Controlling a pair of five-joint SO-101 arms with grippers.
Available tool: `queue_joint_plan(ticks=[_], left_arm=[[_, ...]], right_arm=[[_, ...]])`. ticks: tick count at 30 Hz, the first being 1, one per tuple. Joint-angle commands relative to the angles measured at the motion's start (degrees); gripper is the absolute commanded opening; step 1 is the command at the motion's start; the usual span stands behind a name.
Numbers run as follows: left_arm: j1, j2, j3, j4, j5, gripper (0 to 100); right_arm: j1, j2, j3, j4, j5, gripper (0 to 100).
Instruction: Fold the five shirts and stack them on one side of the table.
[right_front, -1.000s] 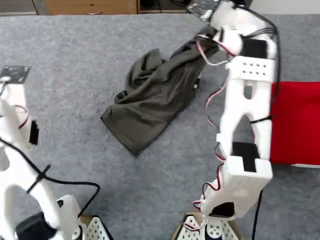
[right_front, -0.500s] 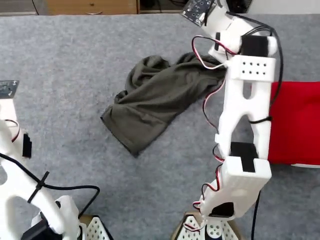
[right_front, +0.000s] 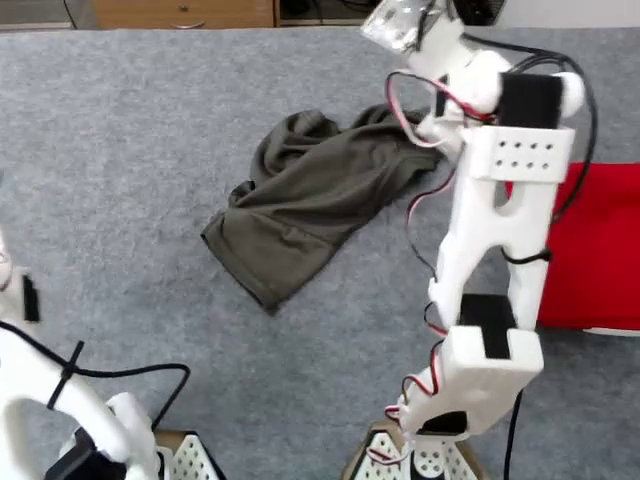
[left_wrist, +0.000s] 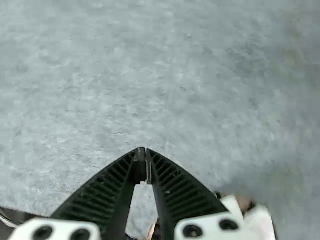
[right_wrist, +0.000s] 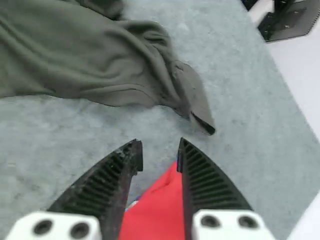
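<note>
Olive shirt (right_front: 310, 205) lies crumpled mid-counter (right_front: 130, 110), long axis diagonal. Right hand (right_wrist: 159, 146), released and empty, hovers just beside its far end (the nearer arm). Left hand (left_wrist: 143, 152), clenched on nothing, is well apart.

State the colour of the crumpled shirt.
The crumpled shirt is dark olive green; the high view shows it best.

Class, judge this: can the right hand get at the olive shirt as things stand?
Probably yes: the open right hand hovers beside the shirt, with just bare table between them.
</note>
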Motion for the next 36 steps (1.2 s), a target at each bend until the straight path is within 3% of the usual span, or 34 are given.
queue_joint_plan(ticks=[1,11,16,25,36], left_arm=[[-5.89,-1.01,-0.35,-5.71,4.31,2],[-11.08,-1.01,9.41,-15.03,5.54,2],[-12.22,-1.01,12.31,-18.02,5.45,2],[-12.22,-1.01,12.92,-18.20,5.45,2],[-12.04,-1.01,13.01,-18.20,5.45,2]], right_arm=[[-4.35,-5.23,9.54,0.97,-0.97,12.7],[-25.63,-9.98,38.29,0.00,-13.89,13.6],[-35.56,-7.16,45.67,-5.89,-21.10,23.7],[-41.71,5.05,45.85,-13.54,-22.15,24.3],[-41.98,13.58,43.47,-17.49,-22.24,24.3]])
